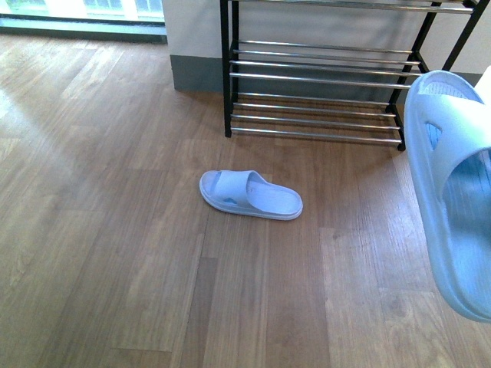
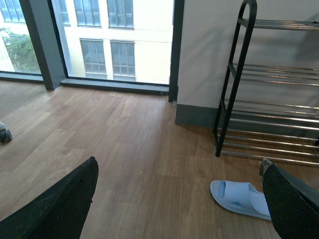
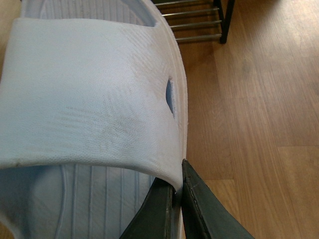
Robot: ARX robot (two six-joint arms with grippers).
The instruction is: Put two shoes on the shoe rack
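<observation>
One pale blue slide (image 1: 251, 195) lies flat on the wood floor in front of the shoe rack (image 1: 322, 77); it also shows in the left wrist view (image 2: 239, 198). A second pale blue slide (image 1: 453, 192) hangs in the air at the right edge of the front view, off the floor. My right gripper (image 3: 177, 191) is shut on this slide (image 3: 89, 94), pinching the side edge where the strap meets the sole. My left gripper (image 2: 179, 199) is open and empty, above the floor, left of the lying slide. No sneakers are in view.
The rack stands against a pale wall with a grey skirting (image 1: 196, 74). Its chrome shelves (image 2: 279, 107) show bare. A large floor-level window (image 2: 99, 40) is to the left. A small grey caster (image 2: 4, 133) sits far left.
</observation>
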